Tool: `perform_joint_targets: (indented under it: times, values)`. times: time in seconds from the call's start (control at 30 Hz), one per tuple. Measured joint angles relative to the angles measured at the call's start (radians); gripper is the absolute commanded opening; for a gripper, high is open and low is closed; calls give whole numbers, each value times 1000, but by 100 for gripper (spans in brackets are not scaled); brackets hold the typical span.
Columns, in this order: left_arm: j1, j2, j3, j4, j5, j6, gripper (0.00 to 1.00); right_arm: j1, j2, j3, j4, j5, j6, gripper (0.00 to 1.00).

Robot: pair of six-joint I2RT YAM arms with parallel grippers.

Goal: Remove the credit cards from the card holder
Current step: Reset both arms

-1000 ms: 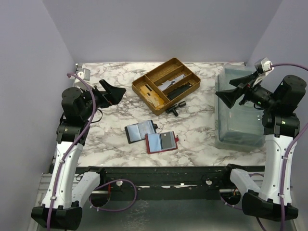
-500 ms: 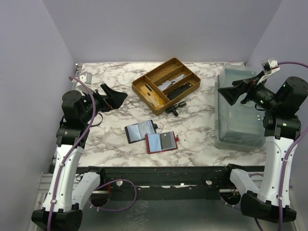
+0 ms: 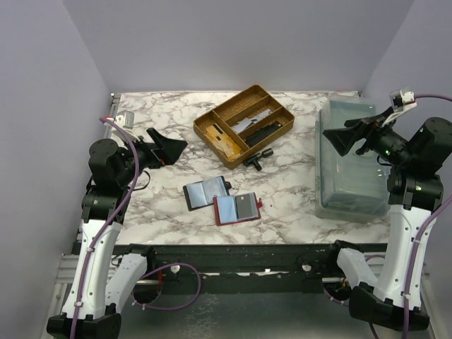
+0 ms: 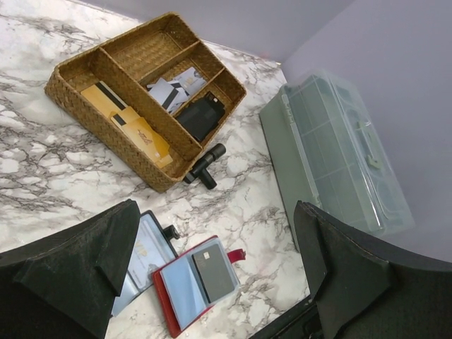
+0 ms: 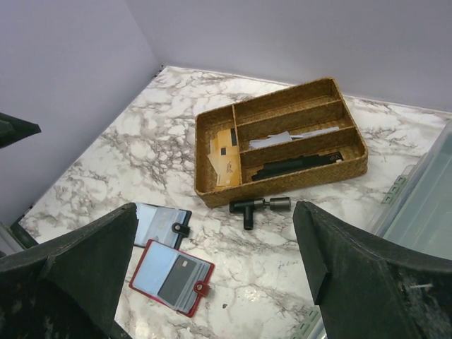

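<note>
On the marbled desk [image 3: 296,187] two card holders lay open and flat, side by side near the front edge and between the two arms. One was a red card holder [image 3: 238,219], the other a black card holder [image 3: 188,195] just beside it to the left and slightly farther back. The credit cards [image 3: 226,207] were still tucked in the sleeves. In the red holder an empty pale-blue clear sleeve filled the left half and a darker grey card [image 3: 246,205] filled the right. The red holder's long side ran roughly left to right across the desk, slightly tilted. Both arms were raised above the desk, well apart from the holders. The left jaws were spread wide and held nothing, and so were the right jaws. From the left jaws the holders lay to the right and toward the front edge. From the right jaws they lay to the left and toward the front, noticeably farther off, so the left arm [image 3: 113,166] looked the better placed to reach down first. A woven tray [image 3: 210,138], a black T-shaped tool [image 3: 256,158] and a clear plastic box [image 3: 349,176] sat beyond.
</note>
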Motion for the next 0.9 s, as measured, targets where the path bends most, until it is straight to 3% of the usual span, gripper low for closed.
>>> perform_joint_targets:
  times: [0.9]
  values:
    - [0,-39,-24,-2,2,-5,99,-19,-14,-15,6,-1,1,99]
